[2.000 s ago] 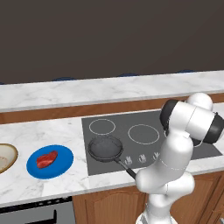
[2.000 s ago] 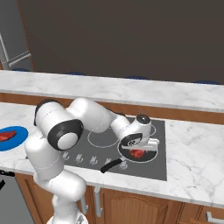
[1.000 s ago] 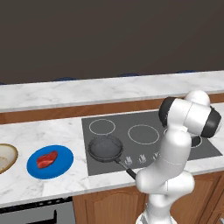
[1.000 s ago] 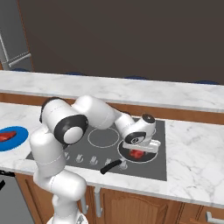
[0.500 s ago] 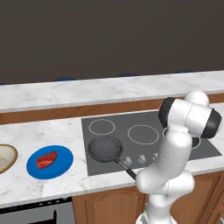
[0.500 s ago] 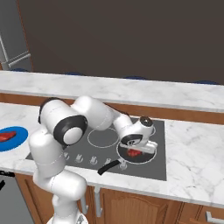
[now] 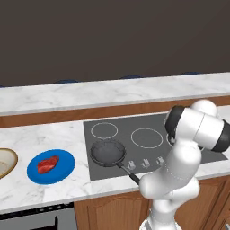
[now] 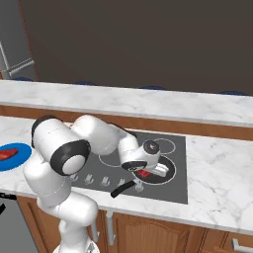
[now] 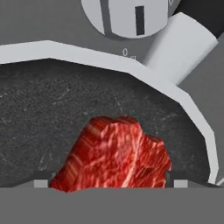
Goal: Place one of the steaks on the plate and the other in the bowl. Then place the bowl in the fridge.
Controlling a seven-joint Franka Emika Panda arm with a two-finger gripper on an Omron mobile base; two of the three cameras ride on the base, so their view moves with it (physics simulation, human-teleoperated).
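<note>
Left base view: we are seeing one steak [image 7: 48, 164] lying on the blue plate [image 7: 64, 170], the bowl [image 7: 8, 162] beside it. Right base view: our gripper [image 8: 147, 172] is hanging over the pan [image 8: 166, 171]. Hand view: our fingers [image 9: 42, 179] are standing wide either side of the second steak [image 9: 116, 159], not gripping
</note>
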